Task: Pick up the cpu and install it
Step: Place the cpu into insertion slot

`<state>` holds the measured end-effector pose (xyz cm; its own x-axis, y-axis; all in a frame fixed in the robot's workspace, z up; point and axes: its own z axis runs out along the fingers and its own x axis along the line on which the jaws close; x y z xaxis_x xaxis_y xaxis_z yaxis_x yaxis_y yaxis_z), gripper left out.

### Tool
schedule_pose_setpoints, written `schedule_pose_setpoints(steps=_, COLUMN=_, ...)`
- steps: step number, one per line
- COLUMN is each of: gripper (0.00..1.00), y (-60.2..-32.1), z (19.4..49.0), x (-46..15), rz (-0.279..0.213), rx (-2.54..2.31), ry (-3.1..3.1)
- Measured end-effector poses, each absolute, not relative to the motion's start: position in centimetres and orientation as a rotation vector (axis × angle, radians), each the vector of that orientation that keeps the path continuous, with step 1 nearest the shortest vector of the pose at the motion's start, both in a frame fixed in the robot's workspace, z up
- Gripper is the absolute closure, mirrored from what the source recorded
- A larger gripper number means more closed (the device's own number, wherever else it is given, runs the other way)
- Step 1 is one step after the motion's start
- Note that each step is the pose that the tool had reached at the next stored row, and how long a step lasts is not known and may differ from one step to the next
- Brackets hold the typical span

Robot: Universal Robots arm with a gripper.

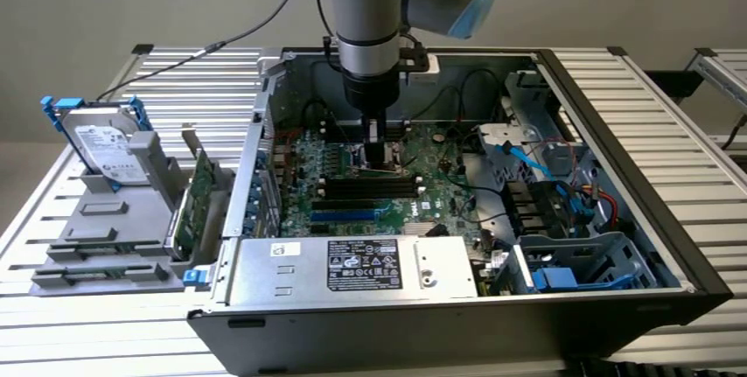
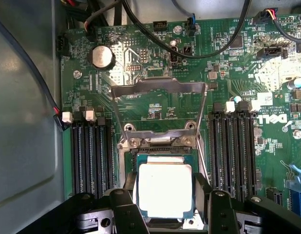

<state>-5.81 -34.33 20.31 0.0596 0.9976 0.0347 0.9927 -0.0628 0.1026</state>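
Your slatted aluminium table [image 1: 70,333] carries an open dark-grey steel computer case [image 1: 350,342] lying on its side. The grey-and-blue arm [image 1: 367,10] drops straight down into it, wrist vertical, so your gripper [image 1: 376,157] sits low over the green motherboard [image 1: 350,193], near the middle of the board and beside the black memory slots [image 2: 92,156]. From the wrist camera you see the board's matte green surface, dense with small components and crossed by black cables. The socket's thin bright metal load plate [image 2: 160,87] stands swung open. The cpu [image 2: 165,190], a small flat square with a smooth silver-grey top and a thin green rim, sits directly over the socket frame. It lies squarely between the black fingers [image 2: 201,187], which close against its two opposite edges and grasp it.
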Motion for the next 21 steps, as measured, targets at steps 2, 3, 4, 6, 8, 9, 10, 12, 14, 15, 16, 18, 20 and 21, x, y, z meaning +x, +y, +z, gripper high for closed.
schedule_pose_setpoints(steps=2, gripper=0.45, y=-34.33, z=20.26, x=-5.81, rz=0.145, rx=2.245, ry=2.114)
schedule_pose_setpoints(steps=3, gripper=0.45, y=-34.33, z=20.25, x=-5.81, rz=0.143, rx=2.243, ry=2.115)
schedule_pose_setpoints(steps=4, gripper=0.45, y=-34.33, z=20.25, x=-5.81, rz=0.142, rx=2.241, ry=2.116)
schedule_pose_setpoints(steps=6, gripper=0.45, y=-34.33, z=20.24, x=-5.83, rz=0.143, rx=2.240, ry=2.117)
schedule_pose_setpoints(steps=8, gripper=0.45, y=-34.33, z=20.24, x=-5.82, rz=0.143, rx=2.240, ry=2.117)
schedule_pose_setpoints(steps=9, gripper=0.45, y=-34.33, z=20.24, x=-5.83, rz=0.143, rx=2.240, ry=2.117)
schedule_pose_setpoints(steps=10, gripper=0.45, y=-34.33, z=20.24, x=-5.83, rz=0.143, rx=2.240, ry=2.117)
schedule_pose_setpoints(steps=12, gripper=0.45, y=-34.33, z=20.22, x=-5.83, rz=0.143, rx=2.238, ry=2.119)
schedule_pose_setpoints(steps=14, gripper=0.45, y=-34.33, z=20.20, x=-5.83, rz=0.144, rx=2.234, ry=2.122)
schedule_pose_setpoints(steps=15, gripper=0.45, y=-34.33, z=20.19, x=-5.83, rz=0.145, rx=2.232, ry=2.123)
schedule_pose_setpoints(steps=16, gripper=0.45, y=-34.33, z=20.19, x=-5.83, rz=0.146, rx=2.231, ry=2.125)
schedule_pose_setpoints(steps=18, gripper=0.45, y=-34.32, z=20.18, x=-5.83, rz=0.146, rx=2.229, ry=2.126)
schedule_pose_setpoints(steps=20, gripper=0.45, y=-34.32, z=20.18, x=-5.83, rz=0.146, rx=2.228, ry=2.127)
schedule_pose_setpoints(steps=21, gripper=0.45, y=-34.33, z=20.18, x=-5.83, rz=0.146, rx=2.228, ry=2.127)
